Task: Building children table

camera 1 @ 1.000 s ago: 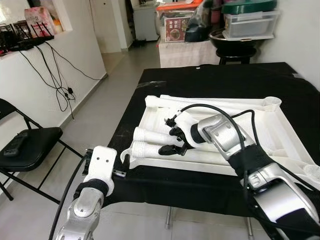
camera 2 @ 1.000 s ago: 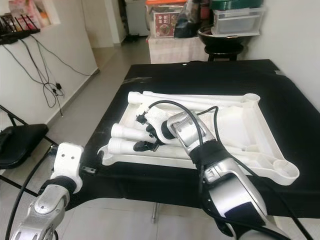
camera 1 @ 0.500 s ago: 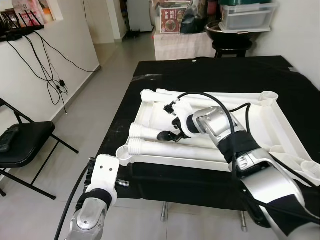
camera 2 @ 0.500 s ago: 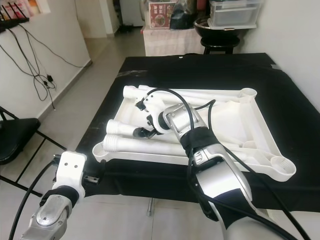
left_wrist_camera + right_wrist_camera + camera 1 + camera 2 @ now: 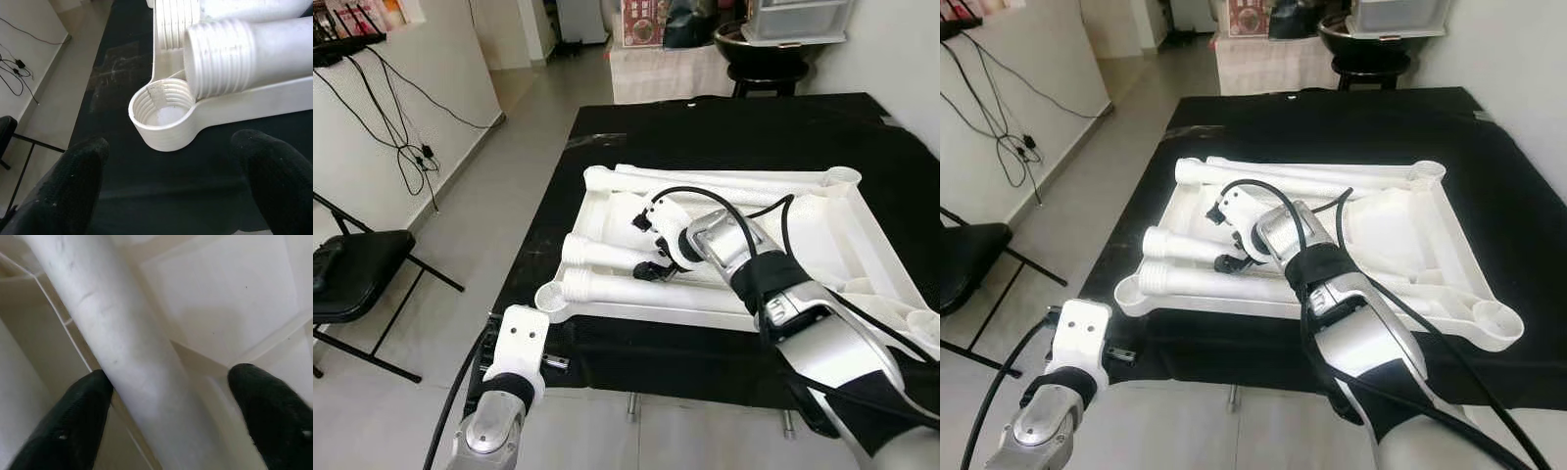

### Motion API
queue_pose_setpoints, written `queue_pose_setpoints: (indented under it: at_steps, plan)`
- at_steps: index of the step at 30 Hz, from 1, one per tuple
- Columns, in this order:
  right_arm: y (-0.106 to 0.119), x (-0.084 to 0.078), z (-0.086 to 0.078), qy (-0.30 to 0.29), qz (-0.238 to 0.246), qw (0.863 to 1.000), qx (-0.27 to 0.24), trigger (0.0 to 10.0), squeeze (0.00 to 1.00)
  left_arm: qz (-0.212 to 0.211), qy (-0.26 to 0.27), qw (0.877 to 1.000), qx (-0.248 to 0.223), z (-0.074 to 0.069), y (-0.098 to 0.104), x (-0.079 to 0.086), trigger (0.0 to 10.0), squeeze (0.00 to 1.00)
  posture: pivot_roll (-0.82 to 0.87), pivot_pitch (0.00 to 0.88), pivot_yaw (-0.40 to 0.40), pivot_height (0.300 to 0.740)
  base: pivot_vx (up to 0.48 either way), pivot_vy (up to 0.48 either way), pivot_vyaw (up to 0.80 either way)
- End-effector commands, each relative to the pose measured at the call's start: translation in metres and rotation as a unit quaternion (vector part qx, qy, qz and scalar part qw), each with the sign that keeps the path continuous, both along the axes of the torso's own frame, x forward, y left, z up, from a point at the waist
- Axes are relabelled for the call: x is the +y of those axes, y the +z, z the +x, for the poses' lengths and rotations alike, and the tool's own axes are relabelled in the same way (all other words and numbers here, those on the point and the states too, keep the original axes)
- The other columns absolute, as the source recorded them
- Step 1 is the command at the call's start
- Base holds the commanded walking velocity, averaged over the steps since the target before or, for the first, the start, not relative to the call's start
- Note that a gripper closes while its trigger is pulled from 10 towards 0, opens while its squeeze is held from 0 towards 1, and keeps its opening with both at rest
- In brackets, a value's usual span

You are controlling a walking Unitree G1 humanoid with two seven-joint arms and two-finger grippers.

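Reaching over the white tabletop (image 5: pixel 862 245), which lies upside down on the black table (image 5: pixel 724 127), your right gripper (image 5: pixel 651 245) sits low over one of the loose white legs (image 5: pixel 597 253) resting inside it. Its fingers (image 5: pixel 83 416) are spread with the leg between them, not pinching it. Your left gripper (image 5: pixel 166 196) hovers at the near table edge, fingers spread wide and holding nothing, facing the threaded corner socket (image 5: pixel 160 113) of the tabletop. A second leg (image 5: pixel 626 290) lies just beside that socket, its threaded end almost touching the rim. You also have a black folding chair (image 5: pixel 352 284) on the floor to your left.
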State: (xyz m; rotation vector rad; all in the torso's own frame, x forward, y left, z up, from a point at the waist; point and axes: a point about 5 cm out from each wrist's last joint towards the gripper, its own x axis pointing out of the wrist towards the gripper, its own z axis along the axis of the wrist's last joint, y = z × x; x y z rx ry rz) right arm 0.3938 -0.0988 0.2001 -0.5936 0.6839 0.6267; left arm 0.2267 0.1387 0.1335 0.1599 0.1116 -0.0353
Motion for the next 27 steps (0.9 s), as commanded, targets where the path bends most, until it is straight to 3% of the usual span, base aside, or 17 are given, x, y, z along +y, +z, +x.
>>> queue_pose_setpoints:
  at_steps: [1,11,17,18,19,20,23,24,26,27]
  plan:
    - [-0.007,0.002,-0.002,0.007,-0.028,0.999,0.018,0.0,0.00,0.004,0.010,1.000,0.007,-0.002,-0.001,0.001,10.0,0.00,0.00,0.118,0.046,0.740,0.000,0.000,0.00]
    - [-0.009,-0.003,0.000,0.007,-0.058,0.998,0.007,0.0,0.00,0.002,0.012,1.000,0.006,0.000,0.000,0.001,10.0,0.00,-0.01,0.113,0.044,0.740,0.000,0.000,0.00]
    - [0.003,0.002,0.006,0.005,-0.018,0.999,-0.037,0.0,0.00,-0.001,0.014,1.000,0.000,0.003,0.003,0.002,10.0,0.00,-0.01,0.106,0.045,0.740,0.000,0.000,0.00]
    - [0.015,0.006,0.009,0.011,0.017,0.997,-0.070,0.0,0.00,-0.006,0.017,1.000,-0.008,0.006,0.007,0.004,10.0,0.00,-0.02,0.098,0.047,0.740,0.000,0.000,0.00]
    - [0.030,0.009,0.012,0.017,0.064,0.992,-0.112,0.0,0.00,-0.014,0.020,0.999,-0.020,0.011,0.013,0.006,10.0,0.00,-0.02,0.095,0.048,0.740,0.000,0.000,0.00]
    - [0.030,0.009,0.012,0.017,0.064,0.992,-0.112,0.0,0.00,-0.014,0.020,0.999,-0.020,0.011,0.013,0.006,10.0,0.00,-0.02,0.095,0.048,0.740,0.000,0.000,0.00]
    - [0.082,0.008,0.017,0.029,0.170,0.951,-0.255,0.0,0.00,-0.034,0.022,0.997,-0.062,0.024,0.036,0.014,10.0,0.00,-0.02,0.080,0.054,0.740,0.000,0.000,0.00]
    - [0.082,0.008,0.017,0.029,0.170,0.951,-0.255,0.0,0.00,-0.034,0.022,0.997,-0.062,0.024,0.036,0.014,10.0,0.00,-0.02,0.080,0.054,0.740,0.000,0.000,0.00]
    - [0.100,0.001,0.018,0.018,0.195,0.935,-0.297,0.0,0.00,-0.047,0.020,0.996,-0.079,0.030,0.047,0.016,10.0,0.00,-0.03,0.076,0.057,0.740,0.000,0.000,0.00]
    - [0.100,0.001,0.018,0.018,0.195,0.935,-0.297,0.0,0.00,-0.047,0.020,0.996,-0.079,0.030,0.047,0.016,10.0,0.00,-0.03,0.076,0.057,0.740,0.000,0.000,0.00]
